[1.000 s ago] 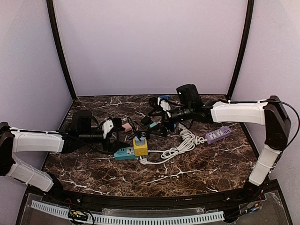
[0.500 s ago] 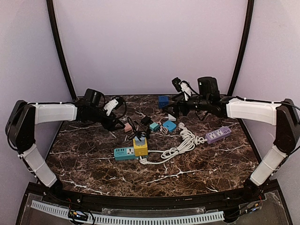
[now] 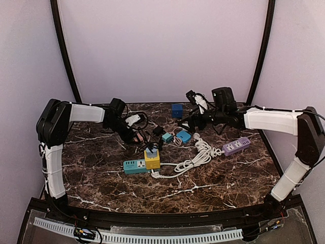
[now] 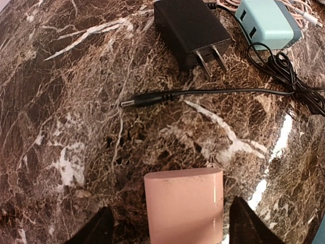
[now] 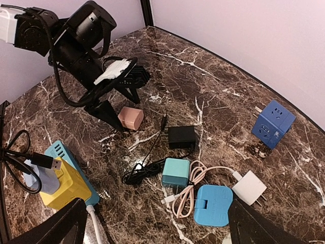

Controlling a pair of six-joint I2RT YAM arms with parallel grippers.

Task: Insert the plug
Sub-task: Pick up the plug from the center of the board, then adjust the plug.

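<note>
- The table [image 3: 101, 178] carries the loose chargers and the power strip [image 3: 133, 165], the likely socket.
- My right gripper [image 5: 160, 221] hangs above the clutter, fingers wide apart and empty, out of the way.
- My left gripper [image 4: 170, 226] straddles the pink plug [image 4: 184, 203], fingers apart, positioned to clamp.
- The pink plug lies flat on the table, ungripped.

Glossy marble tbl [image 4: 76, 127]; smooth plastic plug [image 4: 184, 203]
</note>
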